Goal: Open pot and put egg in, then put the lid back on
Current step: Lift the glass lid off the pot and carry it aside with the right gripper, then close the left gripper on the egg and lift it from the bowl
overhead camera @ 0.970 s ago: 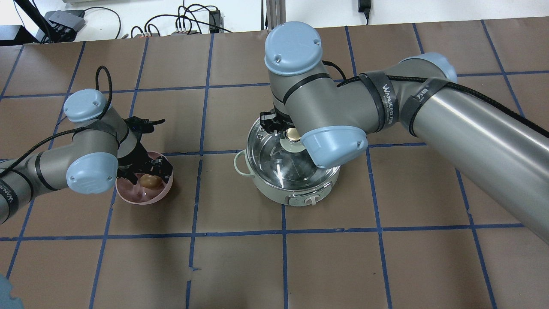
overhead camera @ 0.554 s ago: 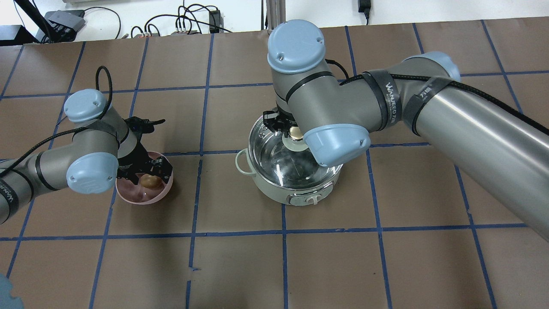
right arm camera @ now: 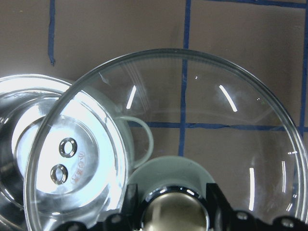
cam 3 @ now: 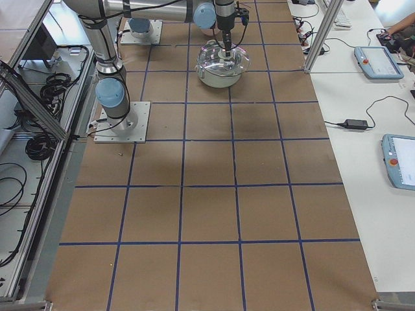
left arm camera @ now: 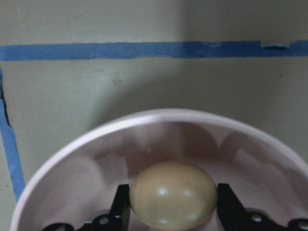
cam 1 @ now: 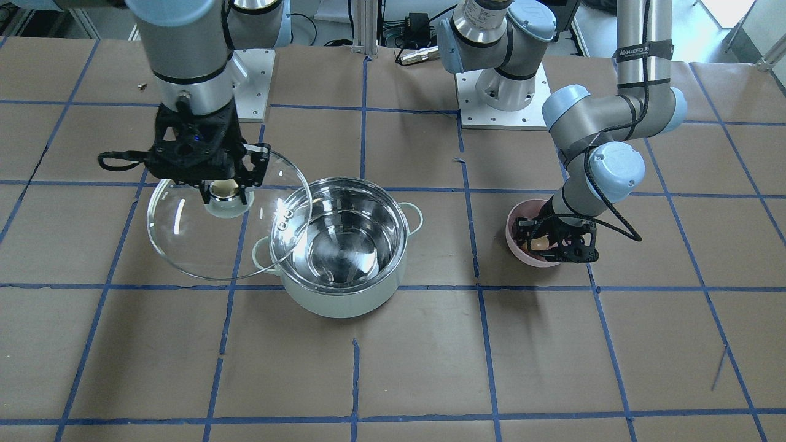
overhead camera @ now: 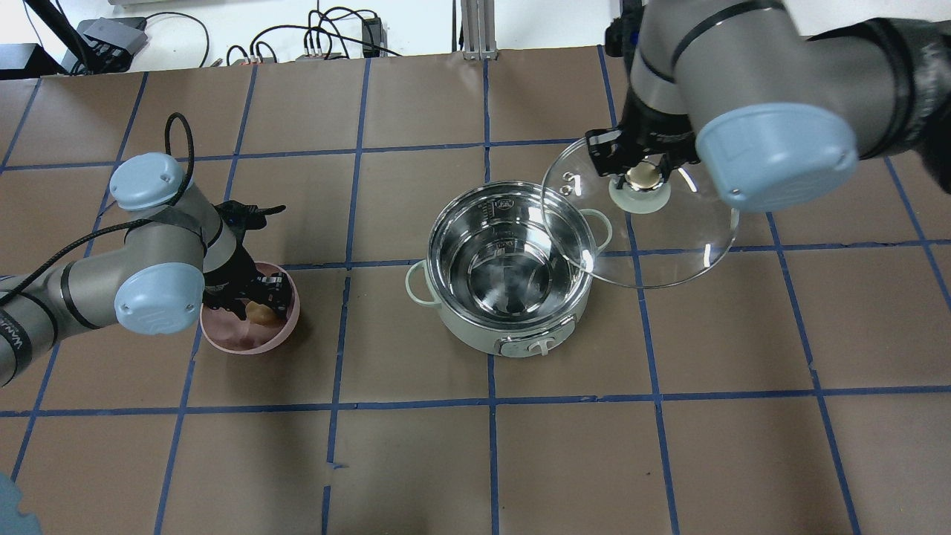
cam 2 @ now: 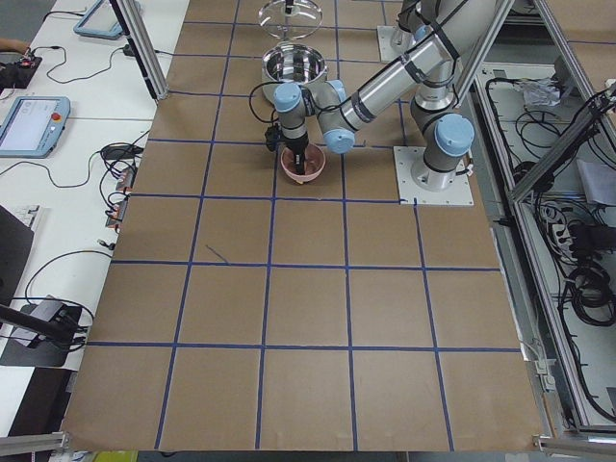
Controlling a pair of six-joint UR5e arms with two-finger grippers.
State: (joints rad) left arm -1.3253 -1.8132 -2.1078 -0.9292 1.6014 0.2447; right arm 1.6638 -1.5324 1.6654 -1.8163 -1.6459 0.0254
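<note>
The mint-green pot (overhead camera: 462,327) stands open mid-table, its steel inside bare; it also shows in the front view (cam 1: 331,302). My right gripper (overhead camera: 643,175) is shut on the gold-topped knob of the glass lid (overhead camera: 669,249) and holds it in the air to the pot's right, its edge overlapping the pot rim. The right wrist view shows the lid (right arm camera: 207,110) over the pot's handle. The brown egg (left arm camera: 172,195) lies in the pink bowl (overhead camera: 238,346). My left gripper (overhead camera: 256,303) is down in the bowl, its fingers against both sides of the egg.
Brown paper with a blue tape grid covers the table. The pink bowl (cam 1: 513,228) sits about one grid square to the pot's left in the overhead view. Cables and boxes lie beyond the far edge.
My right gripper has lifted the lid off the pot and carried it up and to the right. My left gripper has closed in on the egg in the bowl.
</note>
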